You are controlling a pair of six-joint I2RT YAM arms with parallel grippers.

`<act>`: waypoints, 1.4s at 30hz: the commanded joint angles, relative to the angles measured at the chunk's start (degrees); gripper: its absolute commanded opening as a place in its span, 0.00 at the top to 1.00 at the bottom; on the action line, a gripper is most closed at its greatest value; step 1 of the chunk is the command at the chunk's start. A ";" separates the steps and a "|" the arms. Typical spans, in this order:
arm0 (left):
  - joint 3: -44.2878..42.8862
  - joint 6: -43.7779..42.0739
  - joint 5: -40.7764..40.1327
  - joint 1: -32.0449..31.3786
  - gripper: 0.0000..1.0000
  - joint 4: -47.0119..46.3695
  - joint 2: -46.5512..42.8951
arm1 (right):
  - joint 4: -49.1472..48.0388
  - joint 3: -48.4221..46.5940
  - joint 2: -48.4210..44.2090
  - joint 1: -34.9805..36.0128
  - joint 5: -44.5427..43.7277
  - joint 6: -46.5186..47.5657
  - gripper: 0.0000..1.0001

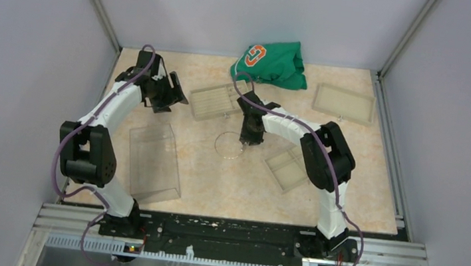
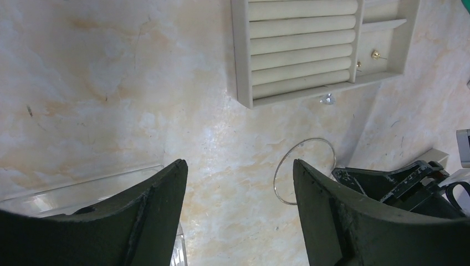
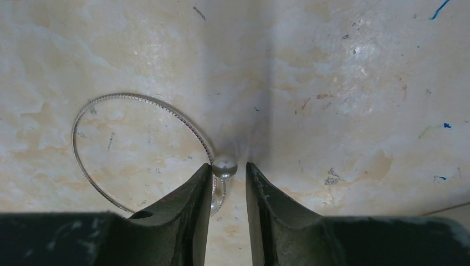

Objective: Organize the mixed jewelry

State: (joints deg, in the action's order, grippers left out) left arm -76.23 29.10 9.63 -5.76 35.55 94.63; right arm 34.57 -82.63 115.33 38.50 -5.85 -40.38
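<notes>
Judging the wire hoop point(image 3: 127, 95) light, springy, slippery, we'd pinch its pearl point(image 3: 224, 166), lower centre of the wrist view, where the right gripper point(image 3: 227, 165) stands barely parted, nothing clamped; the left gripper point(image 2: 238, 166) gapes empty.

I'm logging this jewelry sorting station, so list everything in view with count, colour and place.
wire hoop: one, silvery, table centre.
pearl piece: one, pale, at hoop's rim.
studs: two, metallic, in roll tray's side compartment.
knob: one, clear, on roll tray's front edge.
trays: three, beige, centre back, far right, under right arm.
clear box: one, transparent, left front.
cloth: one, green, back centre.
table: one, marbled beige.
left gripper: one, black, open above table.
right gripper: one, black, slightly open around pearl piece.
</notes>
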 commanded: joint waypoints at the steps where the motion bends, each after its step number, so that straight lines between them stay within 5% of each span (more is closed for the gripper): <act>1: -0.93 0.03 1.28 0.47 0.23 -1.03 1.00 | 0.65 -2.60 0.61 0.36 -2.63 -0.36 0.72; 7: -0.62 0.64 1.89 0.49 0.23 -1.47 1.25 | 0.58 -3.25 2.27 0.39 -2.58 0.80 0.75; 13: -0.72 1.33 2.42 0.44 0.23 -1.82 1.52 | 1.91 -4.41 0.82 0.36 -2.76 1.47 1.00; 24: -2.05 1.52 1.90 0.49 0.24 -2.37 1.72 | 3.81 -4.01 -10.70 -8.58 2.95 4.67 1.00; 42: -3.67 2.31 2.67 0.47 0.24 -3.16 2.45 | 8.42 -5.97 -20.92 -30.77 -0.45 11.32 1.00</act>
State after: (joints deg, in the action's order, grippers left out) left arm -78.08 30.37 11.51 -5.63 33.41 96.51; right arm 43.00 -85.67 97.65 11.66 -4.45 -31.07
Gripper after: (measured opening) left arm 0.764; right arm 0.048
